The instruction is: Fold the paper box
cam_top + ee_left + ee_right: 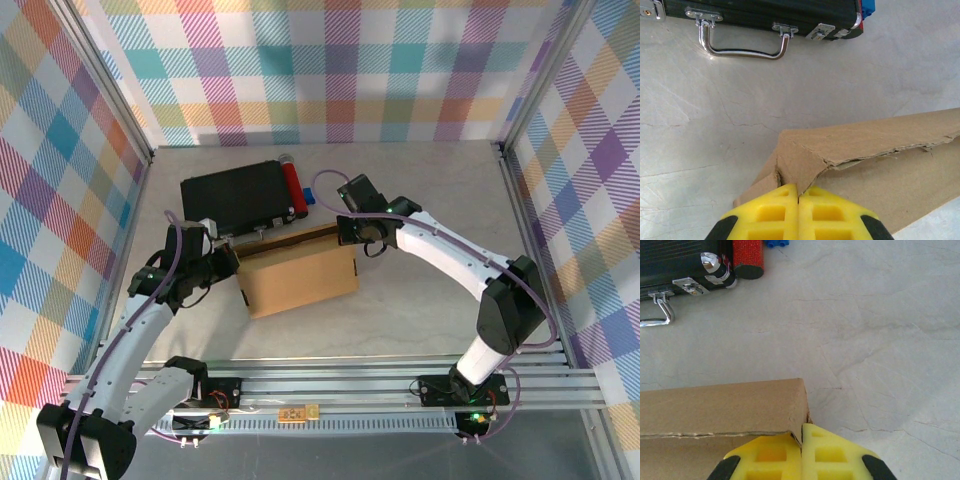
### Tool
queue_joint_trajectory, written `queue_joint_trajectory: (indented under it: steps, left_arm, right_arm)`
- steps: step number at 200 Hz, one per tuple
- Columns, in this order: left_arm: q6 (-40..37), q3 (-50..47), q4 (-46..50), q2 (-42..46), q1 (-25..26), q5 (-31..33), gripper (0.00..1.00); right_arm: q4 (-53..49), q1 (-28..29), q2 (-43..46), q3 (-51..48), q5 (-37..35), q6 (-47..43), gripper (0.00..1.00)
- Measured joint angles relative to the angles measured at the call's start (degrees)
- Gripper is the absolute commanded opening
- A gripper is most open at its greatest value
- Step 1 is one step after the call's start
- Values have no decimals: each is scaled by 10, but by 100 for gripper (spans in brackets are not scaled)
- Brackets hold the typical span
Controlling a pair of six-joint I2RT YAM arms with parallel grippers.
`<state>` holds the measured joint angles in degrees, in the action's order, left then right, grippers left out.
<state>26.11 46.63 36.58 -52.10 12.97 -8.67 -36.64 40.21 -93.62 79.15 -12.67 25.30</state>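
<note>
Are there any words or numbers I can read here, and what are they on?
No text can be read anywhere.
On the paper box: nothing, plain brown.
On the black case: no label seen.
On the red cylinder: no writing seen.
On the small gold part: too small to read.

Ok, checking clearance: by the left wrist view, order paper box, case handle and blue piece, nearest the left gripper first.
1. paper box, at the tips of the left gripper.
2. case handle, ahead, to the left.
3. blue piece, far upper right.
</note>
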Motion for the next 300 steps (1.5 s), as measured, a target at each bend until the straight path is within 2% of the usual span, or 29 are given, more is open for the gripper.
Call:
queue_joint_trajectory:
  steps: [19,45,148,182,199,215,246,261,280,290,300]
  left_arm:
    - [-2,0,-2,0,0,2,0]
    - [-2,-4,-4,7,1,3,0]
    - [-15,-9,-6,17,33,49,0]
    - [-15,-9,-6,17,40,64,0]
    - [-15,-9,-6,17,42,71,0]
    - [-15,-9,-6,17,43,75,0]
    - [-15,-9,-5,17,46,80,0]
    - [-15,-9,-5,18,46,83,0]
    - [-15,-9,-3,20,46,84,0]
    - [-15,-9,-2,21,47,86,0]
    - [-15,-9,-1,23,48,88,0]
  right_arm:
    - [-1,0,2,-1,0,0,0]
    - [-7,0,5,-1,3,6,9]
    - [-59,0,27,0,29,52,29]
    - [-77,0,33,6,49,69,30]
    - [-81,0,37,6,60,76,19]
    - [-84,0,38,9,66,84,15]
    - [-96,0,38,18,62,80,15]
    - [-94,0,41,21,54,70,19]
    - [-89,-2,52,21,52,57,29]
    - [-85,-6,64,21,52,51,38]
    - [-85,-10,77,21,59,67,50]
